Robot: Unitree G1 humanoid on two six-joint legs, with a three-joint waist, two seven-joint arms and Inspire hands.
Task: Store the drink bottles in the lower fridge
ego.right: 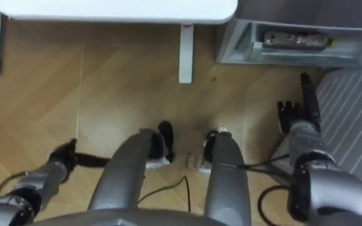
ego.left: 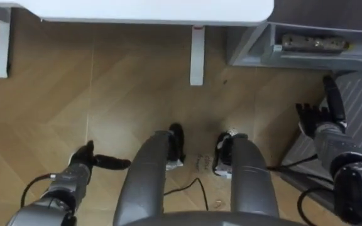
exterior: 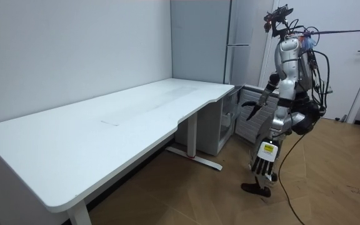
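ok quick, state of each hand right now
left hand: open, fingers straight, holding nothing
right hand: open, fingers straight, holding nothing

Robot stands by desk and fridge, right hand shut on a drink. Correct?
No: the right hand is open and holds nothing, as the left eye view shows. The rest holds: the robot stands by the white desk and the fridge.
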